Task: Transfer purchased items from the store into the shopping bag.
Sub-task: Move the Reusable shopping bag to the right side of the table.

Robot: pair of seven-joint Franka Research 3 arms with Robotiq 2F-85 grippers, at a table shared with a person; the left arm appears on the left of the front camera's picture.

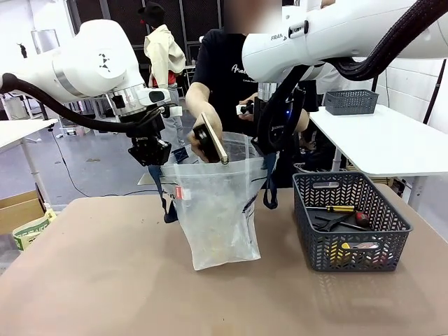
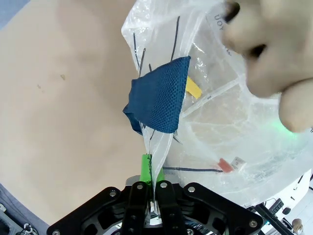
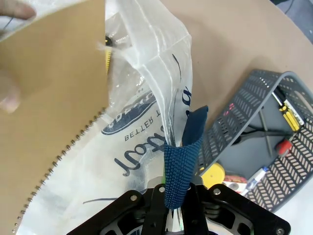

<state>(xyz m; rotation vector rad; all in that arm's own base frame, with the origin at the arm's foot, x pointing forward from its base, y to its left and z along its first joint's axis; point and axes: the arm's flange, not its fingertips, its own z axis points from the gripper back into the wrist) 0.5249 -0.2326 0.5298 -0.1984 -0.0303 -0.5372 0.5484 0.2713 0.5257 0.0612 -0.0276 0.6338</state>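
Your bag point(image 1: 213, 217) stands open on the tabletop point(image 1: 105, 280) between the two arms. Your left hand point(image 2: 152, 170) is clamped on its plastic rim, just below a blue strap point(image 2: 159, 95). Your right hand point(image 3: 176, 196) is clamped on the other strap. Over the mouth, the person's hand point(image 1: 199, 133) holds a brown spiral notebook point(image 3: 54, 73), tilted, its lower end at the bag's rim. The basket point(image 1: 350, 255) sits near the bag's right, with a screwdriver point(image 1: 339, 208) and other small items in it.
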